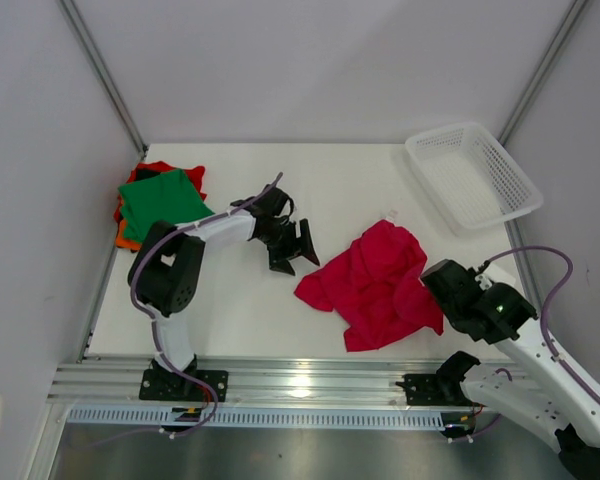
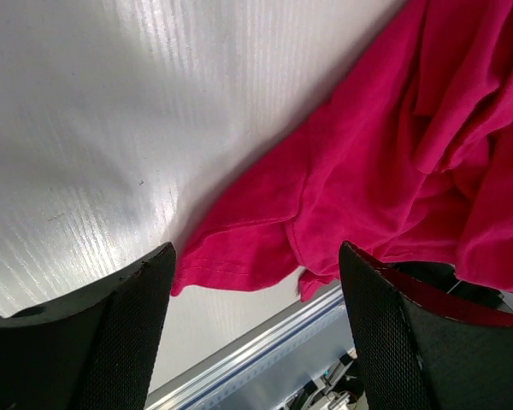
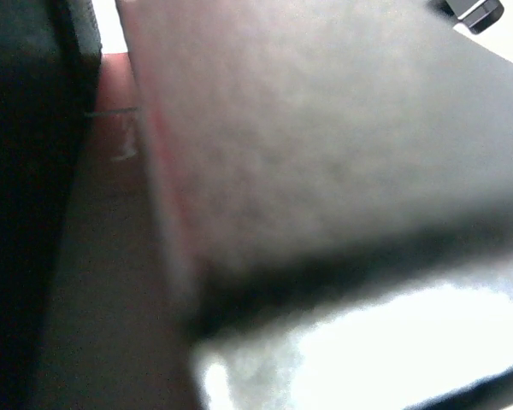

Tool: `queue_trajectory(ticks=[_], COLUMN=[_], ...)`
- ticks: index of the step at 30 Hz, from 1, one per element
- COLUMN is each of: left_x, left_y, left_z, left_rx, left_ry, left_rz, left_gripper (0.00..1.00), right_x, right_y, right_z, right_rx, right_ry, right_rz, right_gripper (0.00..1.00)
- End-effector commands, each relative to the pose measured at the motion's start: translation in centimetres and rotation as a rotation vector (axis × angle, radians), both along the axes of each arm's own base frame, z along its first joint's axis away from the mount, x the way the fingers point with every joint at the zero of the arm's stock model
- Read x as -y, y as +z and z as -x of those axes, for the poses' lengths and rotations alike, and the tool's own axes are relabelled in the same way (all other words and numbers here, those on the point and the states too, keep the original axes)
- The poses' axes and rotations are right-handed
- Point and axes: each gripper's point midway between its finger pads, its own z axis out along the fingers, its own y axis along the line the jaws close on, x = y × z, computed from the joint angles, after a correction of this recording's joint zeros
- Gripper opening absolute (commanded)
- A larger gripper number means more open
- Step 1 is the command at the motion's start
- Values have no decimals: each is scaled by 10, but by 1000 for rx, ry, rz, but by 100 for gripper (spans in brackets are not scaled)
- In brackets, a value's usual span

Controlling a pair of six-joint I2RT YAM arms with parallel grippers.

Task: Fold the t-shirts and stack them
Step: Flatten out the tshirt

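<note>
A crumpled crimson-red t-shirt (image 1: 380,280) lies on the white table (image 1: 240,300), right of centre. My left gripper (image 1: 295,255) hovers just left of the shirt's left edge, open and holding nothing. In the left wrist view the shirt's hem (image 2: 239,260) shows between the two black fingers (image 2: 128,325). My right gripper (image 1: 432,287) is shut and hovers at the shirt's right side. Its wrist view is a dark blur with a pink tinge, so I cannot tell whether cloth is pinched. A folded green t-shirt (image 1: 160,197) tops a pile with orange (image 1: 127,240) and red (image 1: 160,168) ones at the back left.
A white mesh basket (image 1: 472,175) stands at the back right corner. An aluminium rail (image 1: 300,380) runs along the table's near edge, with both arm bases on it. Grey walls close in the left and right sides.
</note>
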Motion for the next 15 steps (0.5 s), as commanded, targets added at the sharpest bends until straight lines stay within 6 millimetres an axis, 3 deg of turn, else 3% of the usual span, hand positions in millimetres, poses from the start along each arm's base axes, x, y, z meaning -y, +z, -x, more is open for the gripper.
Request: queue_trajectory(ticks=[1, 6, 15], left_x=[0, -3, -7], left_y=[-2, -17, -23], left_z=[2, 19, 28], left_rx=[-35, -130, -154], left_ry=[4, 19, 19], left_rz=[-25, -32, -44], left_gripper=[79, 79, 78], right_x=[8, 9, 2], right_y=[16, 16, 14], right_z=[-2, -2, -7], right_rx=[51, 53, 57], right_ry=[-27, -29, -22], right_rz=[12, 14, 0], right_gripper=[0, 0, 0])
